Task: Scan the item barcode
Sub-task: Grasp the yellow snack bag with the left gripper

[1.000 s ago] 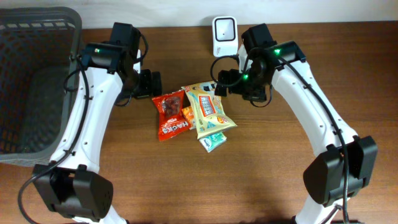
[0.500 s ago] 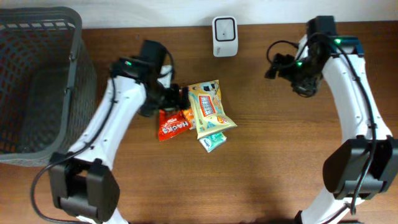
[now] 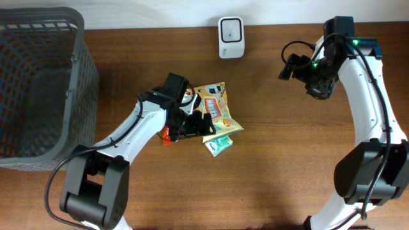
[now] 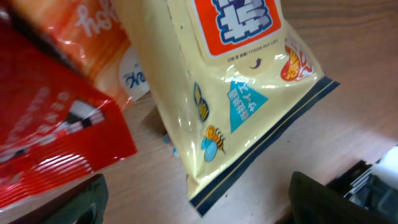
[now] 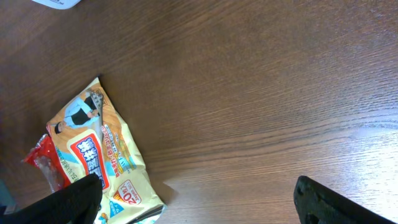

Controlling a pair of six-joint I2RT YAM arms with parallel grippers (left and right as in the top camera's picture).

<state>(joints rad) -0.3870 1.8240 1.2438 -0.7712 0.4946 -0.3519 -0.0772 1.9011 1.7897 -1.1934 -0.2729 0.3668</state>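
Left gripper (image 4: pixel 199 194): jaws wide apart, nothing held. The yellow snack pack (image 4: pixel 242 93) lies mid-table at 12 o'clock of it, its lower corner between the fingers and its top cut off. Overhead, the arm hides most of the red pack (image 3: pixel 165 135). Right gripper (image 3: pixel 289 66): wide open, empty.

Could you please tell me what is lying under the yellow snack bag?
A teal packet pokes out beneath the yellow snack bag, and an orange packet slips under its edge. How far they reach underneath is covered.
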